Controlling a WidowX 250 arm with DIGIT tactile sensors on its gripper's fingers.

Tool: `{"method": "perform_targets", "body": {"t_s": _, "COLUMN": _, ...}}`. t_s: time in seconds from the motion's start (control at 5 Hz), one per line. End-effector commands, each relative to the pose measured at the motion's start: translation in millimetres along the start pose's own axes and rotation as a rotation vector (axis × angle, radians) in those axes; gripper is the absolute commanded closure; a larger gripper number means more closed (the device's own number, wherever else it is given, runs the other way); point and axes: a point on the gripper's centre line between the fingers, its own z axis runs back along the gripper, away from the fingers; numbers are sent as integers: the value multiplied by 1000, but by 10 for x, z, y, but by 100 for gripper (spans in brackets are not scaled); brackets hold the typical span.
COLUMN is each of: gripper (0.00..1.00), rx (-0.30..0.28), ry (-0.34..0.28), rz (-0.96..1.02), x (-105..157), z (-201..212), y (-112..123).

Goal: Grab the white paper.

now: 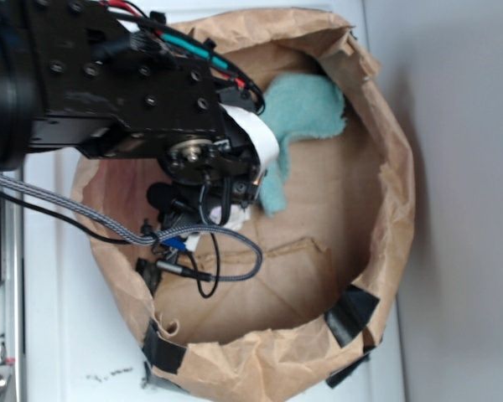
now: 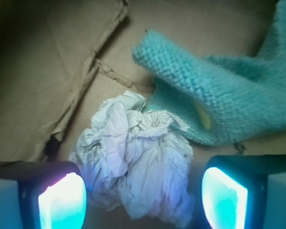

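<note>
White paper [image 2: 136, 160], crumpled into an off-white ball with grey creases, on the brown floor of the large paper bag [image 1: 386, 251], dead centre in the wrist view and right between the two glowing pads [image 2: 62, 202]. Teal cloth [image 2: 219, 102] just beside it, upper right, its lower edge touching or nearly touching the ball; from the exterior view, only a sliver of white [image 1: 237, 219] peeking out under the arm, so contact there hard to confirm. A loose fold of brown bag lining running off to the upper left, apart from the ball.

Step in hand, by the look of it: final approach before the grasp, tool already lined up over the target. Next move likely calling for a short straight descent, then closing squarely on the ball, keeping the right pad clear of the cloth edge so as not to pinch both together. Crumpled paper probably soft and springy, so a firm squeeze needed.

Tool [image 2: 143, 202] wide open, one pad on each side of the paper, ball filling most of the gap. Nothing gripped yet; left pad possibly brushing the paper's edge, right pad seemingly just clear, though glare makes that uncertain. Arm reaching down into the bag from the left, cables trailing over its rim, bag resting on the white counter [image 1: 59, 335]
</note>
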Motion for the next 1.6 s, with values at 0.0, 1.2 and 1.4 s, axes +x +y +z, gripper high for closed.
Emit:
{"method": "perform_targets", "body": {"t_s": 0.0, "gripper": 0, "rx": -42, "ry": -23, "rz": -18, "x": 145, "z": -280, "y": -29}}
{"method": "perform_targets", "body": {"t_s": 1.2, "gripper": 100, "rx": -128, "ry": -244, "rz": 151, "x": -74, "z": 1108, "y": -68}}
{"method": "perform_targets", "body": {"t_s": 1.4, "gripper": 100, "rx": -153, "ry": -258, "rz": 166, "x": -280, "z": 1341, "y": -89}}
